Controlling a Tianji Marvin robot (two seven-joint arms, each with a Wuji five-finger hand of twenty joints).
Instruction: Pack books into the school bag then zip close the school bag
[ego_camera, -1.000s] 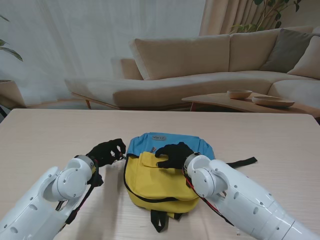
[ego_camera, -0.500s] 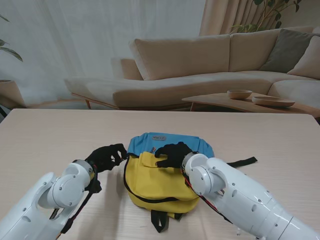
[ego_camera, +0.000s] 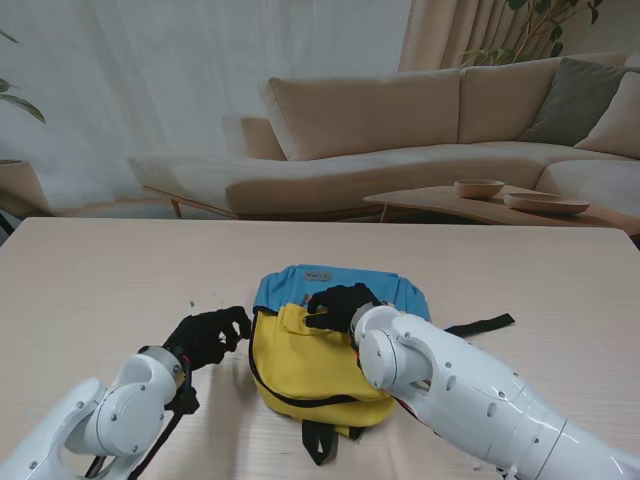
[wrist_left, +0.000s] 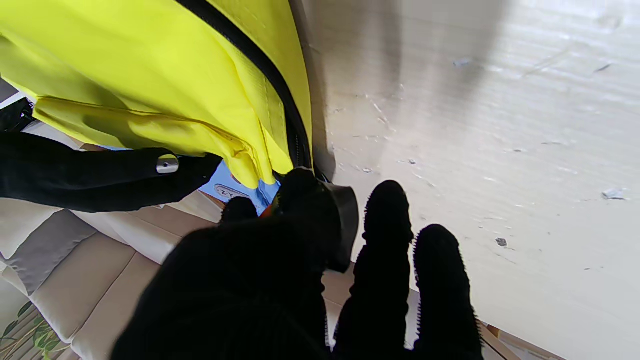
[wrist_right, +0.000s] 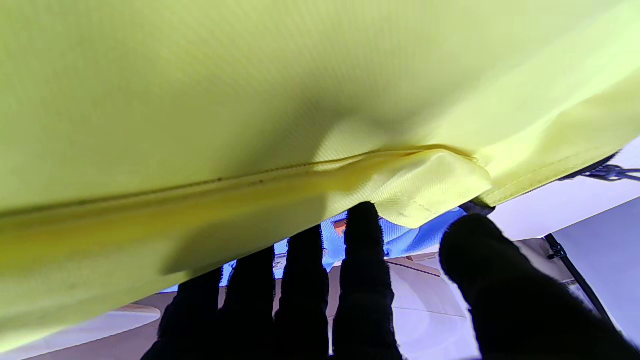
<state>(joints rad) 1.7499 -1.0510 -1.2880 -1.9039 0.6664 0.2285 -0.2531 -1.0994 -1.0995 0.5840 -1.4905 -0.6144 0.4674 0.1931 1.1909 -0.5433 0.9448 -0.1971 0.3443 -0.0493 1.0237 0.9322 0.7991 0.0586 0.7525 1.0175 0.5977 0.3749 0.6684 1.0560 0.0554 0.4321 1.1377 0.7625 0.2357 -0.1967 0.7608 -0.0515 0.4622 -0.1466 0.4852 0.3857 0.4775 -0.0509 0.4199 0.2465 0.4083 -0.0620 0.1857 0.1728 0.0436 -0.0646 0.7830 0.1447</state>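
The school bag (ego_camera: 320, 370), yellow in front and blue at the far end, lies flat on the table. No books show. My left hand (ego_camera: 210, 335) is at the bag's left edge, its thumb and forefinger pinched together at the black zipper (wrist_left: 280, 90), where the zipper pull is hidden between them. In the left wrist view the left hand (wrist_left: 300, 240) touches the yellow fabric (wrist_left: 150, 65). My right hand (ego_camera: 338, 305) is at the edge of the yellow flap (wrist_right: 250, 100), with fingers (wrist_right: 365, 260) tucked behind it.
A black strap (ego_camera: 480, 325) trails from the bag's right side, and two more straps (ego_camera: 318, 440) stick out at the end nearer to me. Past the table's far edge stand a beige sofa (ego_camera: 400, 130) and a low table with bowls (ego_camera: 480, 188).
My left hand has drawn nearer to me along the bag's left edge, staying pinched at the zipper. The right hand has shifted slightly left at the flap's edge.
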